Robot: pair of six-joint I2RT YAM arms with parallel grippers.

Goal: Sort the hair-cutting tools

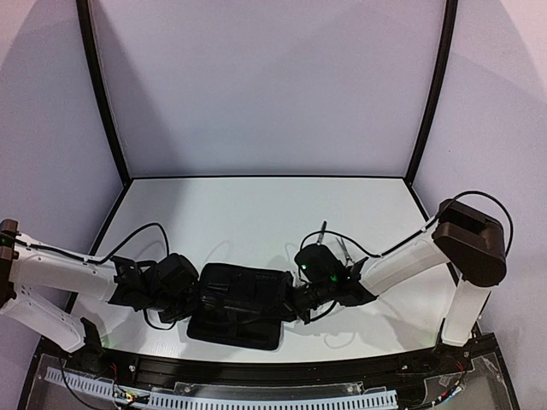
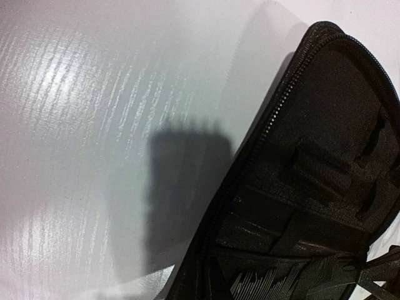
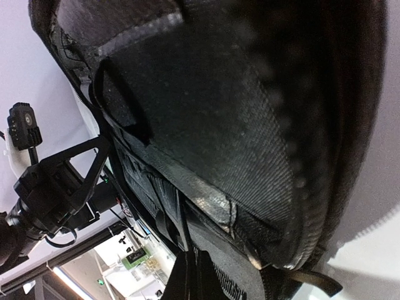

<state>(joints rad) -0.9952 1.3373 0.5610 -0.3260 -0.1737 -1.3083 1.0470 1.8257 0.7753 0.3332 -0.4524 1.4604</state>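
The black zip case lies open at the near middle of the table, its upper flap lifted. My left gripper is shut on the flap's left edge and my right gripper is shut on its right edge. In the left wrist view the case's lining shows elastic loops, and the grey teeth of a comb sit tucked in at the bottom. The right wrist view is filled by the flap's fabric, which runs down into my dark fingers. Two slim tools lie behind the right wrist, too small to name.
A black-framed white backdrop walls the table at the back and sides. Black cables loop off both wrists over the table. The left arm's wrist shows past the case's outer edge in the right wrist view.
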